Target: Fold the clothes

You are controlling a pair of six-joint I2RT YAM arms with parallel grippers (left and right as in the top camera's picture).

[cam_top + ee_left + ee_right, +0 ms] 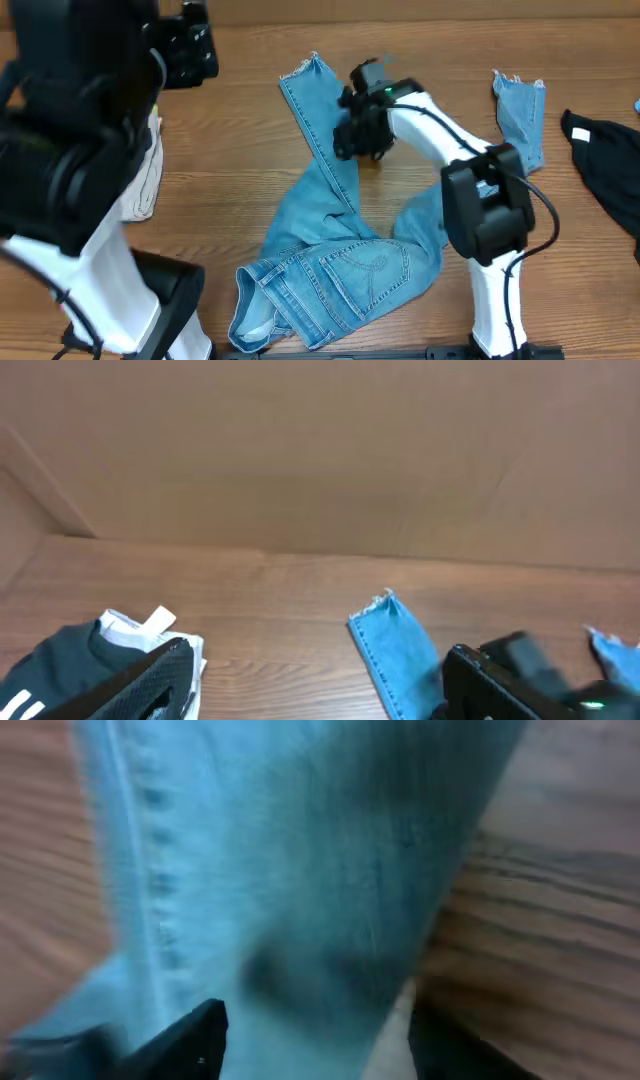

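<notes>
long light-blue denim jeans [340, 265] lie bunched mid-bench near the front edge, both legs splayed toward the far edge. my right gripper [315, 1035] straddles one leg [305, 110], jaws spread, nothing pinched. closing here, i risk catching only the top layer, so the leg slips or drags the waist crooked. left gripper [185, 50], raised near the far-left corner: open and empty.

Wooden table [250, 60], plain brown wall [300, 450] behind
</notes>
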